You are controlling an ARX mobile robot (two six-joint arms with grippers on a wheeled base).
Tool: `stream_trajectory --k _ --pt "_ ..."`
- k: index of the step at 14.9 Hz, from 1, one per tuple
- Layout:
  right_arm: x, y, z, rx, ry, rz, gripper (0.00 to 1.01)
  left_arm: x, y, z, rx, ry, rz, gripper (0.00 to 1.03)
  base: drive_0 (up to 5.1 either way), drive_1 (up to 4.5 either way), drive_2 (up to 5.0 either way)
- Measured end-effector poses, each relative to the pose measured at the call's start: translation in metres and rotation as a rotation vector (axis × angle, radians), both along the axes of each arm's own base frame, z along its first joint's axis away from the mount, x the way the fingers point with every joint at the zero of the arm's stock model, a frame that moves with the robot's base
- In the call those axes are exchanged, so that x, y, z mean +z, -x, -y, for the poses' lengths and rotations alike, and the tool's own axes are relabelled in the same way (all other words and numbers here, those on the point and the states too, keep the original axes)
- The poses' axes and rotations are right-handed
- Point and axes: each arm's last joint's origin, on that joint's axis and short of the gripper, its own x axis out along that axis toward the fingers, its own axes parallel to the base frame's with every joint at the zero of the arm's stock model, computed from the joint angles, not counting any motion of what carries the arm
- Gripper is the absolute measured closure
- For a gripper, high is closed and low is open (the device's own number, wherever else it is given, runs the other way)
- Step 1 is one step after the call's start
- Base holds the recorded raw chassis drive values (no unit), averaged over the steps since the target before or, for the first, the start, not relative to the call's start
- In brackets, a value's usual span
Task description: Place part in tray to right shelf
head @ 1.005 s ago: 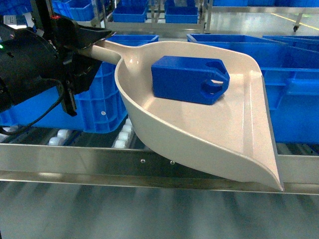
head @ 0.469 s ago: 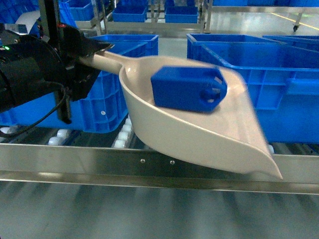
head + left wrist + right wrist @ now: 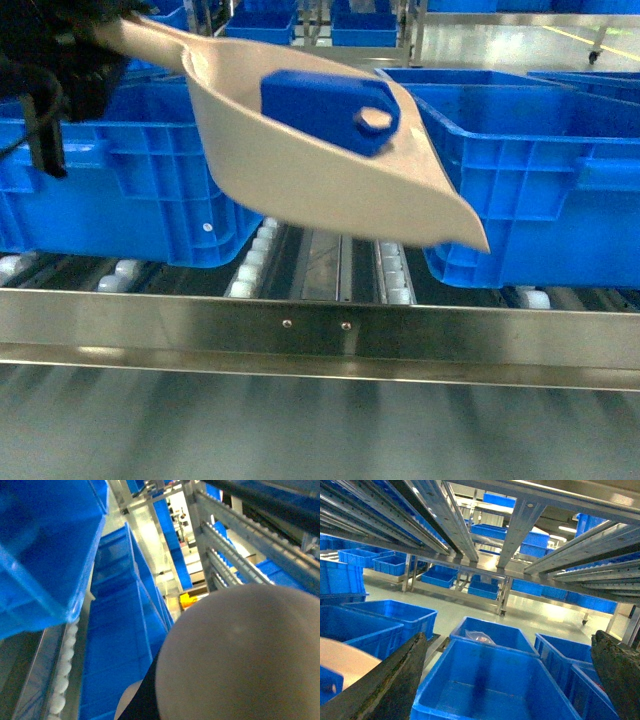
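Tray [image 3: 300, 160] now higher and tipped right versus a second ago, part [image 3: 325, 108] riding inside above the gap between crates on right shelf [image 3: 320, 335], left gripper's closure on handle unclear, right gripper [image 3: 510, 680] wide open, empty.

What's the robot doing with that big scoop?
The robot's left arm is holding a beige tray up by its handle, tipped over the shelf. A small blue part lies in the tray, between two blue crates. The left gripper is mostly out of view. The right gripper is open and empty, with its fingers spread above a crate.
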Motion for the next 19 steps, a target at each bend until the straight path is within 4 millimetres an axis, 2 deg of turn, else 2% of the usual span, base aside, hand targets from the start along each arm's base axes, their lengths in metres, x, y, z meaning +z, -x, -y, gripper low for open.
stream_trajectory --k 4,8,10,12,13,15,19 --pt "0.0 0.0 0.0 0.0 0.0 0.0 0.03 0.065 -0.007 -0.03 0.231 0.03 0.117 0.89 0.0 0.0 0.0" --pt "0.0 0.0 0.0 0.0 0.0 0.0 0.03 0.078 -0.016 -0.045 0.358 0.001 0.097 0.89 0.0 0.0 0.0" --pt "0.0 0.0 0.0 0.0 0.0 0.0 0.03 0.096 -0.026 -0.065 0.583 -0.081 0.084 0.89 0.0 0.0 0.0" --pt "0.0 0.0 0.0 0.0 0.0 0.0 0.03 0.119 -0.029 -0.075 0.803 -0.199 0.097 0.89 0.0 0.0 0.0" --pt "0.0 0.0 0.0 0.0 0.0 0.0 0.03 0.125 -0.03 -0.075 0.853 -0.249 0.1 0.89 0.0 0.0 0.0" --pt "0.0 0.0 0.0 0.0 0.0 0.0 0.03 0.122 -0.034 -0.078 0.898 -0.341 0.067 0.89 0.0 0.0 0.0" --pt "0.0 0.0 0.0 0.0 0.0 0.0 0.03 0.123 -0.035 -0.082 0.912 -0.373 0.06 0.89 0.0 0.0 0.0"
